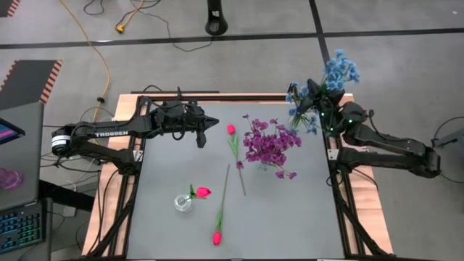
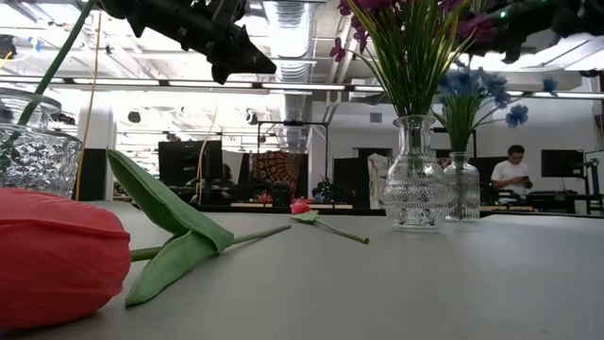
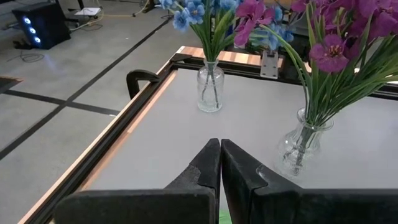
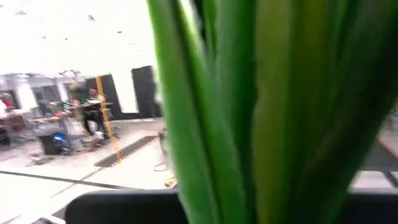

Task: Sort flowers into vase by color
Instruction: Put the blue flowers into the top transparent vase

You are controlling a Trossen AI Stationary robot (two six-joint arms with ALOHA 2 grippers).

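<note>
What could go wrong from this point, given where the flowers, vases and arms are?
The right gripper, fingers shut, sits in the blue flowers; pulling away could drag stems or tip their vase. Two pink tulips lie loose: one close to the purple bunch's vase, one near the table's front edge. The left gripper may bump either.
</note>
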